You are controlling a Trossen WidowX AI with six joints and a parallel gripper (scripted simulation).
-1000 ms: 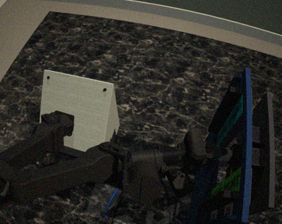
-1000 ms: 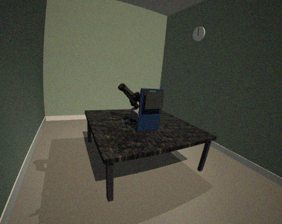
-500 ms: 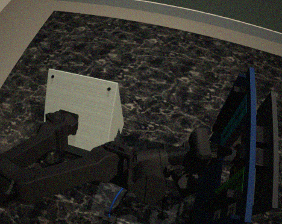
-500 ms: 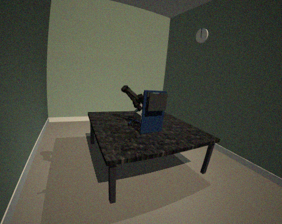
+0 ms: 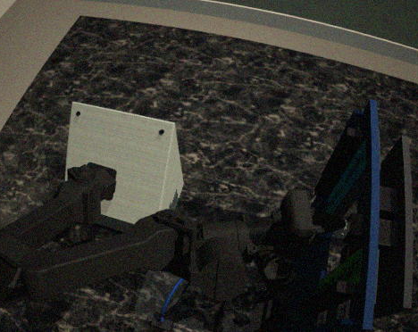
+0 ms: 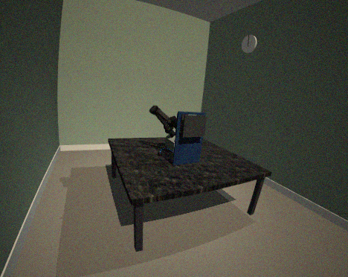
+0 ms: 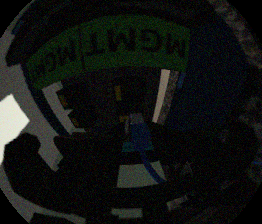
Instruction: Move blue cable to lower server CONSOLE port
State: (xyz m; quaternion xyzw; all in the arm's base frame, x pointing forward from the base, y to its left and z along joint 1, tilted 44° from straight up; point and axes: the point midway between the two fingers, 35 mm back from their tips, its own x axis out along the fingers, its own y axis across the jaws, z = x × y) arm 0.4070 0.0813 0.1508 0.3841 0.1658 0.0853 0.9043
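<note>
Pincer (image 5: 333,224) (image 7: 135,124) stands partly open around the blue plug (image 7: 141,135), which sits at a port; which server, I can't tell. Letting go seems in hand; next, widen fully and back straight out.

The top view looks steeply down from above the marbled table (image 5: 238,80) (image 6: 198,179), fairly close. The exterior view stands well back and high, facing the rack's blue panel (image 5: 372,214) (image 6: 188,153); both share table and arm (image 5: 99,254) (image 6: 162,117). The wrist view faces a green label (image 7: 132,42) at close range.
</note>
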